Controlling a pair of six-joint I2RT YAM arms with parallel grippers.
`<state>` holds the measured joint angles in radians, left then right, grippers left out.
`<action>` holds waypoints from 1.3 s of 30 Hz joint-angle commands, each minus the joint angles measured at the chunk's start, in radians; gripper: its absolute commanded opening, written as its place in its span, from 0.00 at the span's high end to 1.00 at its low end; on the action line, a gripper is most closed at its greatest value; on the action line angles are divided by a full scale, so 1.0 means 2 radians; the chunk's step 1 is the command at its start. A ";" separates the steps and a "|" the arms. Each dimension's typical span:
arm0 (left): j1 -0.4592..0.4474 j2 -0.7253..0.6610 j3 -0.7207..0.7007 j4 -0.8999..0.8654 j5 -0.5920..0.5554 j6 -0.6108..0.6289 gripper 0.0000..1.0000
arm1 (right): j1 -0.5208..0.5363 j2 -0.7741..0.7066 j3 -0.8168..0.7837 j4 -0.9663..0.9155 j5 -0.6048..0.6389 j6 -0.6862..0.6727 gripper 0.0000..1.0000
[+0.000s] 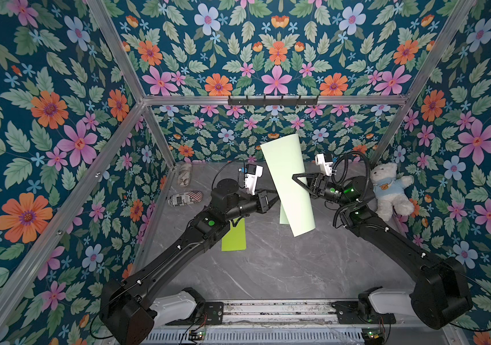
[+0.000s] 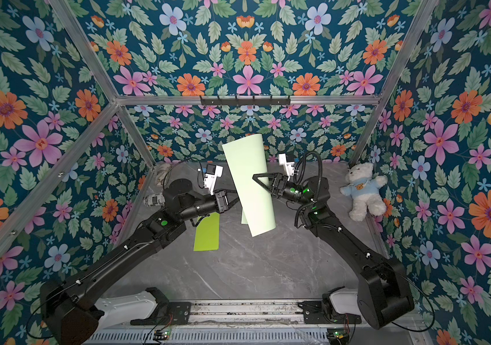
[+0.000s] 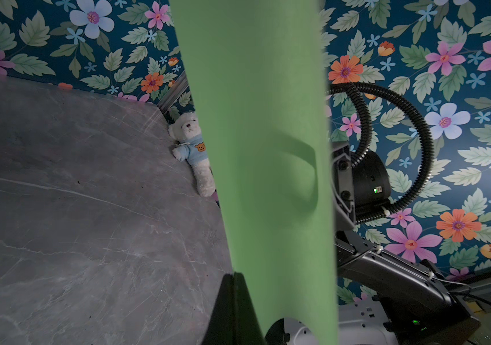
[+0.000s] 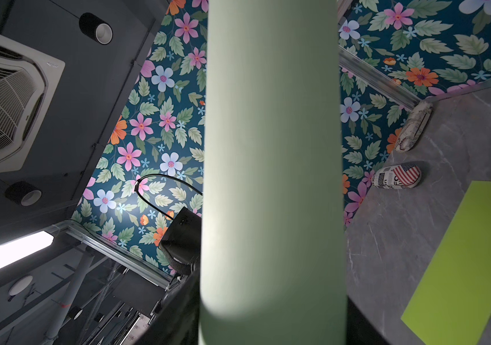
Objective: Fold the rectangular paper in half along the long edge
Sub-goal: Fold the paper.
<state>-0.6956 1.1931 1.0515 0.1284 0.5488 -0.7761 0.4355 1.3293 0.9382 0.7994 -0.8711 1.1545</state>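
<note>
While the pale green paper [image 1: 287, 167] stood curled and nearly upright above the surface [image 1: 268, 268], between the two arms, the left gripper [image 1: 275, 202] was clenched on one long edge. The right gripper [image 1: 295, 179] reached across the opposite side with one finger in front of the sheet; it had not yet grasped the paper.

The grey marble table [image 1: 268, 263] before me carries a lime-green sheet [image 1: 234, 239], lying flat on its left side. A white teddy bear [image 1: 390, 191] lies at the far right edge. A flag-print pouch [image 1: 185, 198] and a pale pouch [image 1: 184, 174] lie near the far left corner.
</note>
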 commanded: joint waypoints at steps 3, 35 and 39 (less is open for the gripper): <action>0.000 0.002 0.000 0.011 0.002 0.004 1.00 | 0.010 -0.004 0.014 -0.051 -0.021 -0.046 0.38; 0.000 0.014 -0.007 0.016 0.008 -0.001 1.00 | 0.021 -0.025 0.042 -0.185 0.016 -0.147 0.60; 0.000 0.012 -0.007 0.015 0.007 -0.001 1.00 | 0.020 -0.032 0.026 -0.137 0.020 -0.125 0.62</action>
<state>-0.6960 1.2236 1.0328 0.1402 0.5533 -0.7834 0.4751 1.2789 1.0019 0.3908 -0.8436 0.8536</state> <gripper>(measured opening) 0.049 0.375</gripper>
